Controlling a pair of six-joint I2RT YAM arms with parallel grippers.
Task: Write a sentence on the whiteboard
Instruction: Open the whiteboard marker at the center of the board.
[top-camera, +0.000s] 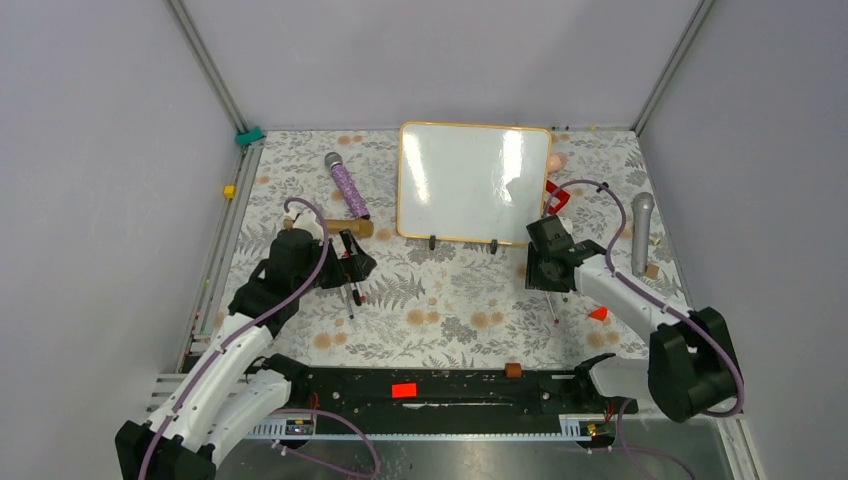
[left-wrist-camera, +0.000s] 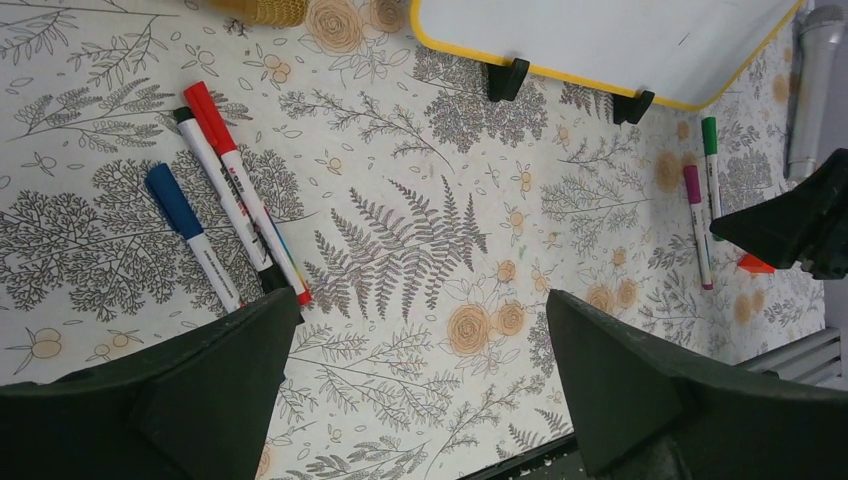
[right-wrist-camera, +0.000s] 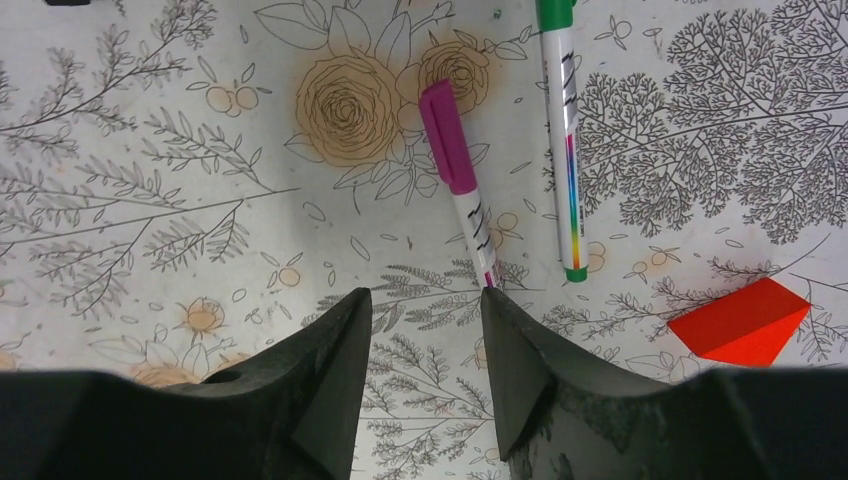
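The whiteboard (top-camera: 460, 180) stands upright on two black feet at the back middle of the table; its lower edge also shows in the left wrist view (left-wrist-camera: 600, 40). Its face is blank, and no green sentence shows on it. My left gripper (top-camera: 352, 268) (left-wrist-camera: 420, 300) is open and empty, above the cloth just right of a red marker (left-wrist-camera: 240, 180), a black marker (left-wrist-camera: 215, 190) and a blue marker (left-wrist-camera: 190, 230). My right gripper (top-camera: 548, 275) (right-wrist-camera: 425, 295) is open and empty, low over the cloth, with a magenta marker (right-wrist-camera: 455, 170) and a green marker (right-wrist-camera: 565, 130) lying just beyond its fingertips.
A purple microphone (top-camera: 346, 185) and a wooden cylinder (top-camera: 345, 228) lie left of the board. A grey microphone (top-camera: 641, 232) lies at the right. An orange wedge (top-camera: 598, 313) (right-wrist-camera: 745, 320) sits near my right gripper. A red object (top-camera: 557, 197) is by the board's right edge.
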